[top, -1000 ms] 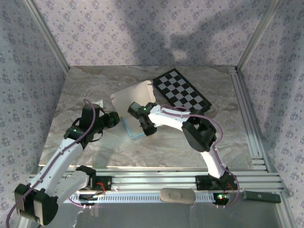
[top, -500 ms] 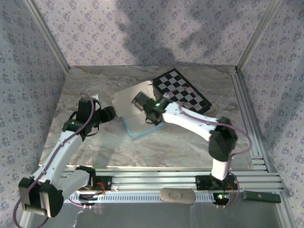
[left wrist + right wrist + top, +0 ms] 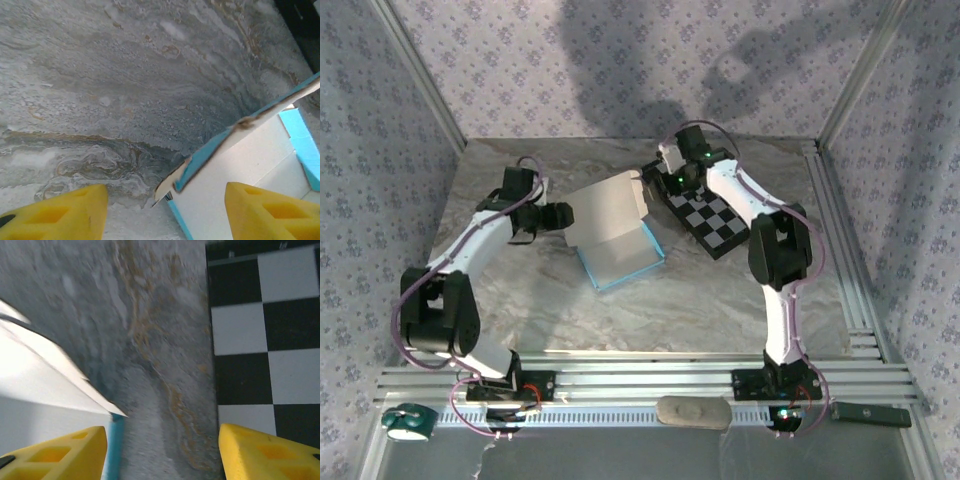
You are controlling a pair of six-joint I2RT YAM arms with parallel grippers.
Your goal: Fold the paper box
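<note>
1. Count: 1 paper box (image 3: 625, 262), 1 checkerboard (image 3: 718, 217), 2 grippers, all on marble table (image 3: 720, 300).
2. Box mid-table, just left of checkerboard. Turquoise-rimmed tray part on near side, white flap (image 3: 607, 205) stood up on far side. Tray inside: bare white face.
3. L gripper (image 3: 560, 215) at box's left edge. Jaws wide apart, flap corner in the gap, not clamped.
4. R gripper (image 3: 665, 180) by box's far-right corner, at checkerboard's far end. Jaws wide apart, holding nothing.

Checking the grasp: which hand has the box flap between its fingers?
Left hand: the paper box edge lies between its fingers; the right hand frames bare table.
</note>
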